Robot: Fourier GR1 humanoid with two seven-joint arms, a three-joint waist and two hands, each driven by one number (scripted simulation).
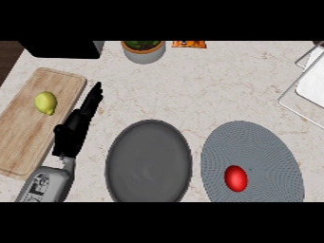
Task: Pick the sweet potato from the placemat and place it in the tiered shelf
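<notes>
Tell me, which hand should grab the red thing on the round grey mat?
Probably the right: the sweet potato lies on the placemat at the robot's right, nearer the shelf. But only the left hand shows, open, far across the plate.

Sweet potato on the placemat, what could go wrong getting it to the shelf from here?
1. Only the left hand shows, open beside the cutting board, with the dark plate between it and the sweet potato. Reaching across might bump the plate.
2. The sweet potato is rounded and lies near the placemat's middle, so a glancing touch might roll it toward the counter's edge.
3. The shelf is partly cut off at the right, making placement harder to judge.
</notes>
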